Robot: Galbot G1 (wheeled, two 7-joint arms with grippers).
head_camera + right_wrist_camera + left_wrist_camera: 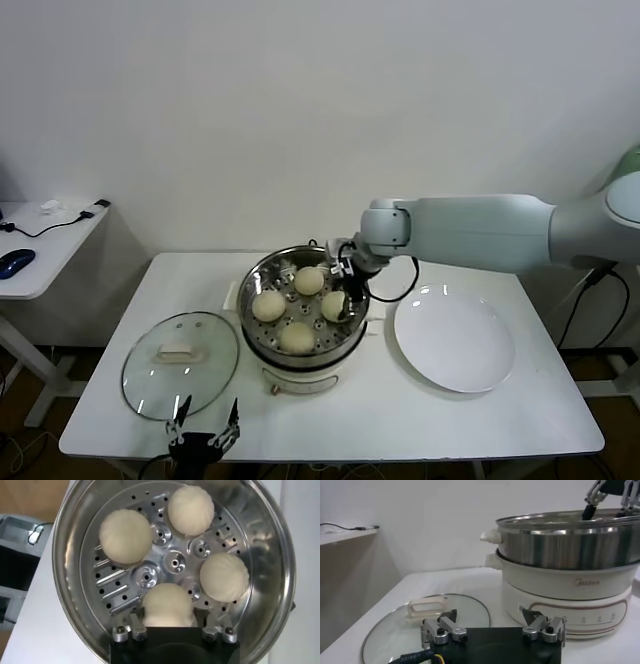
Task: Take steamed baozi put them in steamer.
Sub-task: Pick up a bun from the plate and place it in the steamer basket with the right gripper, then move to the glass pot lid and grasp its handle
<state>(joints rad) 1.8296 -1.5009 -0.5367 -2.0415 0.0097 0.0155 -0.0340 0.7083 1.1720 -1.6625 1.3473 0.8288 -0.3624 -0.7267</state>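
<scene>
Four steamed buns sat on the perforated tray inside the steamer [300, 345], a shiny steel pot on a cream-white base at the middle of the white table [480, 420]. The right gripper [343, 298] reached down into the pot from the robot's right side, its fingers on either side of the bun [334, 305] nearest that edge; the right wrist view showed that bun [167, 606] sitting between the finger mounts, though whether the fingers pressed on it or merely flanked it could not be told. The three other buns lay on the tray around its centre: one toward the robot's left [268, 306], one toward the wall [309, 281] and one toward the robot [297, 338], each close to its neighbours but apart from them. The left gripper [203, 430] hung low at the near edge of the table, its fingers spread wide and empty, just over the near rim of a round glass lid [181, 363] that lay flat on the table beside the steamer. A flat white plate [455, 340] stood bare on the table on the steamer's other side. A side table [40, 250] carrying a blue mouse [15, 262] stood farther off on the robot's left.
</scene>
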